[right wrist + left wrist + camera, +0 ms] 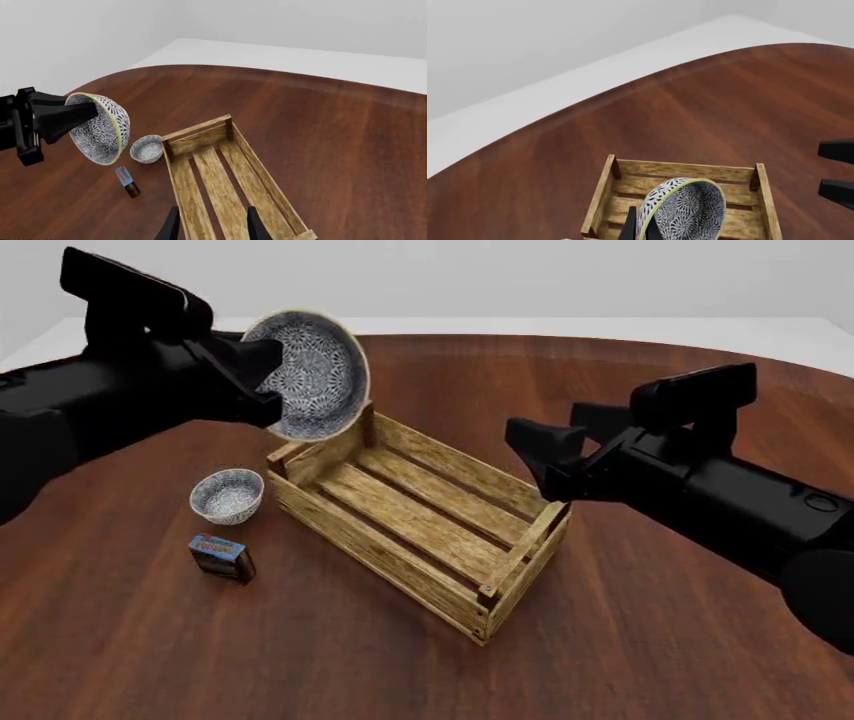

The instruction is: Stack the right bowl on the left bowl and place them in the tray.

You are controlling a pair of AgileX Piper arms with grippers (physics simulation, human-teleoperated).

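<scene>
Looking along the left wrist view, 1 bowl [684, 207] is being held tilted on edge, the left gripper [642, 231] being clamped on its rim, with the tray [684, 172] lying directly beneath and beyond it; 2 dark fingers of the other arm are showing at the frame's edge. In the front view, the left gripper [267, 380] is being seen holding that bowl [310, 373] aloft over the tray's [514, 565] far-left end, while the second bowl [226, 494] is sitting on the table [667, 660] just beside the tray's left side, near a small blue-and-red box [220, 556]. The right gripper [545, 458] is being kept spread and empty above the tray's right end. In the right wrist view, its fingers [253, 225] are being shown apart over the slats, the tray's long axis running away from them. The resting bowl is judged much nearer the left arm, below and toward its side.
</scene>
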